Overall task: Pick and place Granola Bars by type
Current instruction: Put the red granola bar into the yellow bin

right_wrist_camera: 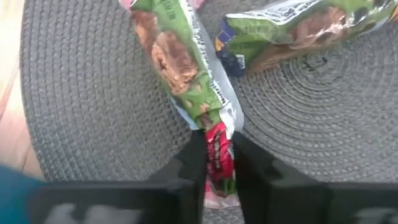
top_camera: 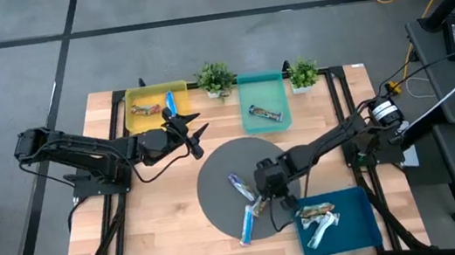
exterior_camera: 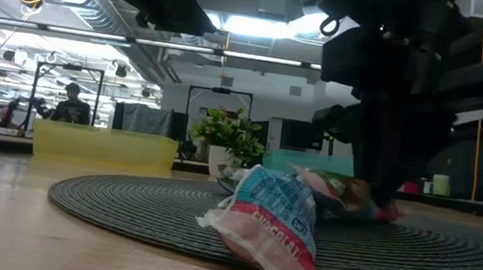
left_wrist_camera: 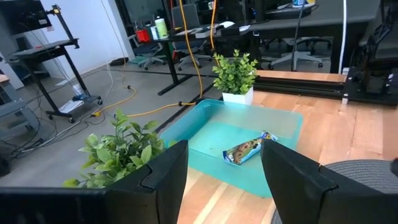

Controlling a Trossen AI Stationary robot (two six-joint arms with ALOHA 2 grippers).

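Granola bar (right_wrist_camera: 180,74), green-wrapped: light, crinkly, slippery, we judged. Right pincer (right_wrist_camera: 214,163) was pinched shut on its crimped end seam; left pincer (left_wrist_camera: 224,171) hung open near 1 yellow tray.

Granola bars (exterior_camera: 279,224) on woven mat (exterior_camera: 126,204)

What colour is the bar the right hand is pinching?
The bar is green with a red end, seen best in the right wrist view.

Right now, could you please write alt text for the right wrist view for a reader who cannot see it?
The right hand pinches the red end of a green-wrapped granola bar lying on a round grey woven mat. A second green-wrapped bar lies beside it on the mat.
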